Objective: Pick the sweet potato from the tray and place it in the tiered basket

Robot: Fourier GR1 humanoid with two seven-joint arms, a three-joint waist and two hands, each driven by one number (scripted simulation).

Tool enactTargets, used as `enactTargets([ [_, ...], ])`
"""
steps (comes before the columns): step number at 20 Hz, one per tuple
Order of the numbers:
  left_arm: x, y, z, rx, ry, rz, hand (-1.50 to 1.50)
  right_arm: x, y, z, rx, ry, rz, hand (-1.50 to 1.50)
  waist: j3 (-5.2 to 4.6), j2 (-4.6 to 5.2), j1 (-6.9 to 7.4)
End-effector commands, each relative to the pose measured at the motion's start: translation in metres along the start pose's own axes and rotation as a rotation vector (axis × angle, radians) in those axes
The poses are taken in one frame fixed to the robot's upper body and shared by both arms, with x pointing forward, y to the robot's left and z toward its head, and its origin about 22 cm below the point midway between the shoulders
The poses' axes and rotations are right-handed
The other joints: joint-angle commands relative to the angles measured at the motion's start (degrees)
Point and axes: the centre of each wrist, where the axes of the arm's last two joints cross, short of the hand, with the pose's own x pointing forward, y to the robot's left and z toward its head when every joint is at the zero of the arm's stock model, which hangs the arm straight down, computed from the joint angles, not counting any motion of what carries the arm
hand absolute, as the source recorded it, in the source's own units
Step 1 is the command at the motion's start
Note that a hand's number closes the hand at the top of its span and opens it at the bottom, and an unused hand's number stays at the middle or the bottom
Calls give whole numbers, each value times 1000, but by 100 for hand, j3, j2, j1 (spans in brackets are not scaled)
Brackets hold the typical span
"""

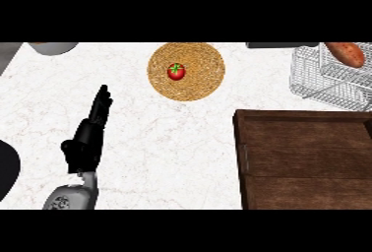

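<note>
Head view: sweet potato [345, 53] lies in the wire tiered basket [320, 81] at the table's [167, 142] far right corner, placement apparently done | wooden tray [305, 162] by the right edge sits bare | left hand [88, 135] rests near the left edge, fingers straight, holding nothing | right hand unseen | tomato [176, 71] on woven mat [186, 72], far edge.

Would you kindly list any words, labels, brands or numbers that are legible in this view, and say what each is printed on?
None can be read.
The sweet potato, wire tiered basket, wooden tray, tomato and woven mat carry no text.
The left forearm's grey cuff has small dark marks, too small to read.
</note>
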Motion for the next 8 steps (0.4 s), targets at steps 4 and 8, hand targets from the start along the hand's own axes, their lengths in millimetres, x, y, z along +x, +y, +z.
enactTargets([
  [4,-3,-4,8,28,12,4,0,-73,-90,-4,-22,-3,-88,-150,2,-37,-171],
  [8,-16,10,14,35,16,-3,0,-132,-132,4,5,-17,-122,-150,2,-34,-239],
])
